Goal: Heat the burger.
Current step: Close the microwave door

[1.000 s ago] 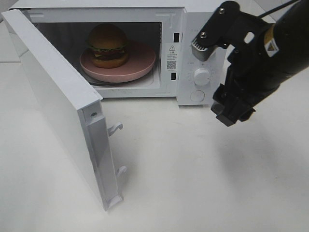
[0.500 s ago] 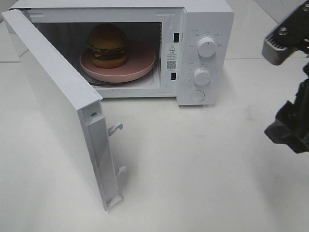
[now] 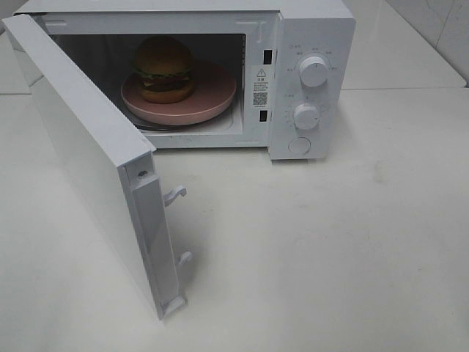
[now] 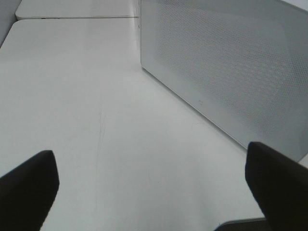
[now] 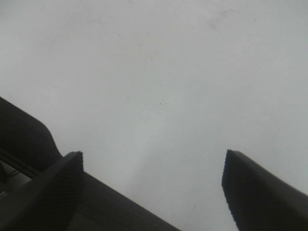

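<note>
The burger sits on a round pink plate inside the white microwave, at the top of the high view. The microwave door stands wide open, swung out toward the front left. Neither arm shows in the high view. In the left wrist view my left gripper is open and empty over the bare white table, with the perforated outer face of the door beside it. In the right wrist view my right gripper is open and empty over bare white surface.
The microwave's control panel has two round knobs and a round button on its right side. Two white latch hooks stick out of the door's edge. The white table spreads in front of the microwave.
My right arm, which was in front of the microwave's control panel, has drawn off to the right and left the high view. The burger, plate and door have not moved.
</note>
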Controlling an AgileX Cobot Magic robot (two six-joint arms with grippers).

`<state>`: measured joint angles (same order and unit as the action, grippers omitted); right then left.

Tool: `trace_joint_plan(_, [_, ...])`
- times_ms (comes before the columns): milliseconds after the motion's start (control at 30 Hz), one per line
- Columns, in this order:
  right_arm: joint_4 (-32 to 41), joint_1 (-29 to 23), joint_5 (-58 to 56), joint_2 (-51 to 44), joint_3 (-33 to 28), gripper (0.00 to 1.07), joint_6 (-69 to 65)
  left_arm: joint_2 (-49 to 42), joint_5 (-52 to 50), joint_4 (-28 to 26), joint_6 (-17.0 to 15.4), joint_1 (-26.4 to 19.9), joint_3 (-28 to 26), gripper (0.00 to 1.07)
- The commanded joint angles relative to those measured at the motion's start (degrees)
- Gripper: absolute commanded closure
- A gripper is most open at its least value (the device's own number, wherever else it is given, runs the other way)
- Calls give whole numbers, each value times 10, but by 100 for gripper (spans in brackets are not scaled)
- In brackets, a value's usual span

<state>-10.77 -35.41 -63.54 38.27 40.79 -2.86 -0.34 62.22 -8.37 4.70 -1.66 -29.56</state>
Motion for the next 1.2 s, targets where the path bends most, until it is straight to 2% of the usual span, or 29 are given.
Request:
trace_joint_plan(33, [-3,0,-13,-50,-23,31,-18,-8,-7,-1,-5,3,0,9])
trace_joint_plan(67, [-3,1,-14,-83,-37,31,-19,-8,-7,-1,-5,3,0,9])
trace_joint_plan(200, [2,13,-14,-114,-56,31,-20,-8,-7,-1,-5,3,0,9])
trace_joint_plan(233, [5,45,-14,-127,-70,31,-20,-8,-7,-1,-5,3,0,9])
trace_joint_plan(300, [5,62,-13,-135,-77,31,-17,-8,-7,-1,-5,3,0,9])
trace_joint_plan(367, [14,112,-12,-158,-95,31,-9,-8,-7,-1,-5,3,0,9])
trace_joint_plan(400, [14,112,-12,-158,-95,31,-9,-8,-7,-1,-5,3,0,9])
trace_joint_plan(467, [23,150,-3,-183,-99,31,-6,-8,-7,-1,-5,3,0,9])
trace_joint_plan(500, [23,150,-3,-183,-99,31,-6,-8,-7,-1,-5,3,0,9])
trace_joint_plan(867, [51,275,28,-315,-99,31,33,-8,-7,-1,-5,3,0,9])
trace_joint_plan(1067, [87,305,67,-391,-123,31,43,-8,-7,-1,-5,3,0,9])
trace_joint_plan(1200, [88,316,67,-403,-122,31,44,-8,-7,-1,-5,3,0,9])
